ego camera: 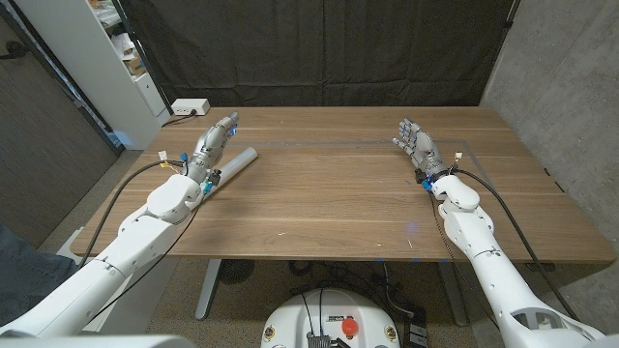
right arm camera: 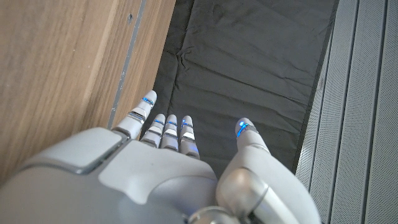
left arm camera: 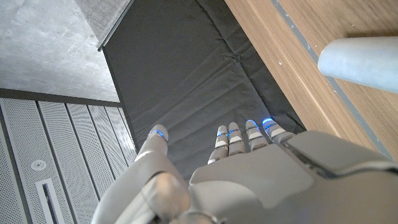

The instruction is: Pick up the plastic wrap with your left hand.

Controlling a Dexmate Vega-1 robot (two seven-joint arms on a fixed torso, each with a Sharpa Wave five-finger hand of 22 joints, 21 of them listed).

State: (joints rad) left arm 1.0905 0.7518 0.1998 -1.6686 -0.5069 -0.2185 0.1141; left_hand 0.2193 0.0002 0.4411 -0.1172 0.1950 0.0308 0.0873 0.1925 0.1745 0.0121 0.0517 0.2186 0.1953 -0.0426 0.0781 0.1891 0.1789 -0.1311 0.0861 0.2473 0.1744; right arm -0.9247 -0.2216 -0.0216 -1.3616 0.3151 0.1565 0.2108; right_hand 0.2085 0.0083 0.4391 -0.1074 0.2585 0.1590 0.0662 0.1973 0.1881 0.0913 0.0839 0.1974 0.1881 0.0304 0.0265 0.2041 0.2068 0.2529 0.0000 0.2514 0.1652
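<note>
Plastic wrap (ego camera: 235, 162) is lying in the head view's upper left, just beside the left hand (ego camera: 213, 141), which is hovering with fingers extended, gripping nothing. Reaching seems underway; next comes closing around the roll. Right hand (ego camera: 416, 142) is waiting, spread.

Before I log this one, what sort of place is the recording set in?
Probably a lab or workshop test bay, not a home: a bare wooden table stands before a black curtain, with a concrete wall on the robot's right and a white shelving unit on its left.
</note>
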